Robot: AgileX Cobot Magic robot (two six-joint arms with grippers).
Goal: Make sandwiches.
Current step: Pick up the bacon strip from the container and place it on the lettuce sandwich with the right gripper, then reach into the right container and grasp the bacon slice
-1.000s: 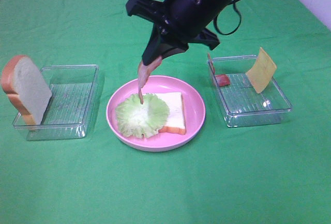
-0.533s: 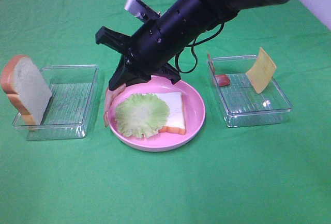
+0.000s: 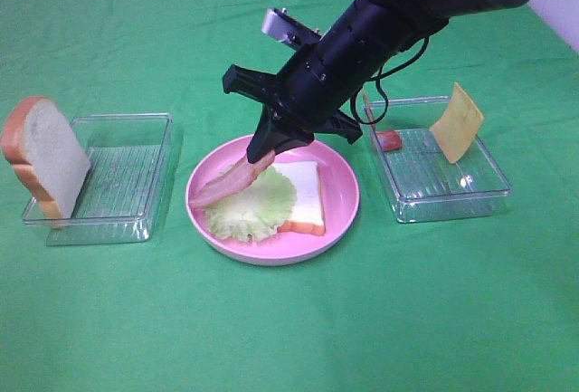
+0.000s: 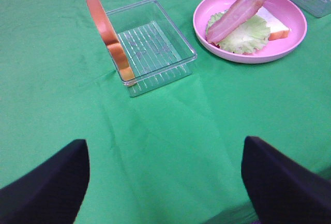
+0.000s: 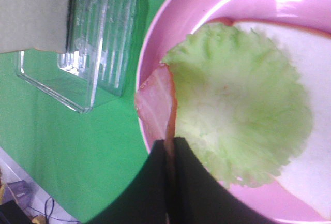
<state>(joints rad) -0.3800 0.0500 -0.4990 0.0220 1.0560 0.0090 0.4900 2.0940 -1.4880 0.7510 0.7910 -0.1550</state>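
Right gripper (image 3: 268, 153) reaches in from the upper right of the high view, clenched on the top end of a bacon strip (image 3: 226, 186). The strip slants down-left, its low end at the left edge of the lettuce leaf (image 3: 258, 204), by the rim of the pink plate (image 3: 342, 195) at frame centre; contact there is hard to tell. The lettuce leaf lies on a white bread slice (image 3: 306, 191) flat on the plate. Left tray (image 3: 127, 179) is clear plastic, with a second bread slice (image 3: 43, 155) leaning upright on its outer left wall. Right tray (image 3: 452, 184) is also clear: a yellow cheese square (image 3: 457, 122) is propped tilted on its right wall, a small red meat piece (image 3: 389, 140) in its back left corner. Left gripper (image 4: 163, 149) hangs over bare green cloth (image 3: 289, 338), fingers wide apart, nothing between them.
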